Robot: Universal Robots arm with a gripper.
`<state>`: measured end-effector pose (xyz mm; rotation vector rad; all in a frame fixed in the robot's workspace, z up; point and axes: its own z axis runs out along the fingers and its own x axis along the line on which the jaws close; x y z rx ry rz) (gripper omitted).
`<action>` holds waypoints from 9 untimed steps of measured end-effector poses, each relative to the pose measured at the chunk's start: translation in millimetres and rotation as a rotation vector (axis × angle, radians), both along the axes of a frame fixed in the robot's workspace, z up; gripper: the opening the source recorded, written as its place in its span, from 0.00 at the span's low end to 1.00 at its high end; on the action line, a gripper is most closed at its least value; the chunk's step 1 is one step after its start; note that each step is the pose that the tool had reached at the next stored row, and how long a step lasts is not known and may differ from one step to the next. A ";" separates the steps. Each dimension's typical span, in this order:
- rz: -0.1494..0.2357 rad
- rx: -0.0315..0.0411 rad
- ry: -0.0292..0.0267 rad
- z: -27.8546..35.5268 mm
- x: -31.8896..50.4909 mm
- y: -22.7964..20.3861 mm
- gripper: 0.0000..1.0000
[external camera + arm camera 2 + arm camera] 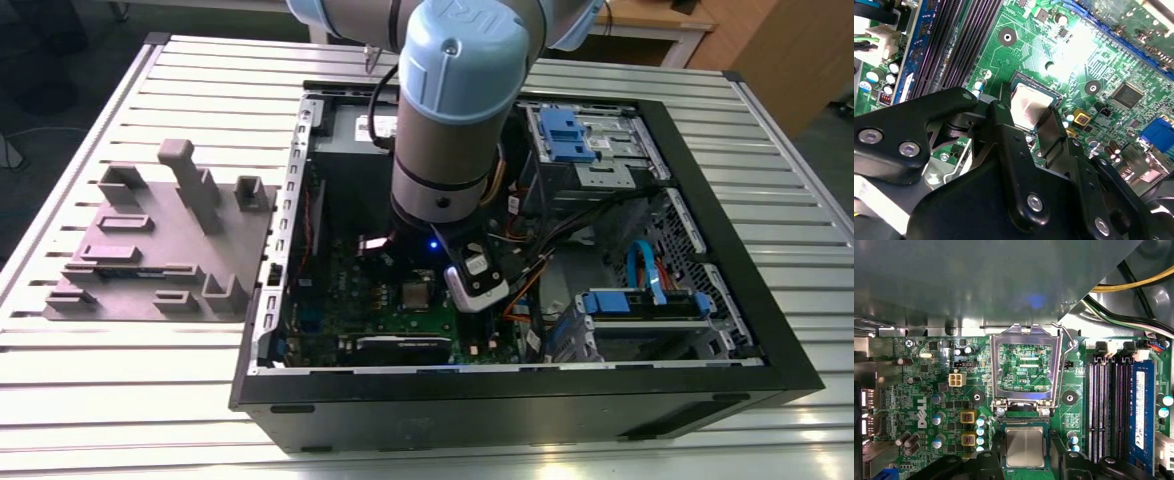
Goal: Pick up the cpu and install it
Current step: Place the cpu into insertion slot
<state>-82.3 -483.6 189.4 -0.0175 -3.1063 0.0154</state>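
Observation:
The cpu [1025,447], a small silver square with a thin dark rim, sits level at the socket [1002,426] of the green motherboard [929,390]. In the second wrist view the cpu [1026,105] lies between two black fingers [1004,125] that are closing on its opposite edges. My gripper [1026,460] is closing on the cpu, right down at the board. The socket's metal load plate [1024,340] stands flipped open beside it. In the exterior view the arm [454,120] reaches down into the open computer case [534,390].
Memory slots [1109,405] and a blue-labelled module [1141,405] run close beside the socket. Yellow and black cables [1124,287] hang near the case wall. Blue drive brackets [627,300] sit at the exterior view's right. A grey block tray [160,240] lies on the slatted table [120,390] outside the case.

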 end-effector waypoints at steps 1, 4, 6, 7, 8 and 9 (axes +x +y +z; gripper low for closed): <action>0.000 0.0000 0.0000 0.0 0.0 0.0 0.45; 0.000 0.0027 0.0003 3.5 -0.1 0.0 0.45; 0.000 0.0024 0.0025 8.8 -0.2 -0.2 0.45; 0.000 0.0027 0.0031 8.9 0.0 -0.2 0.45; 0.000 0.0026 0.0034 8.9 0.1 -0.2 0.45; 0.000 0.0026 0.0035 8.8 0.3 -0.2 0.45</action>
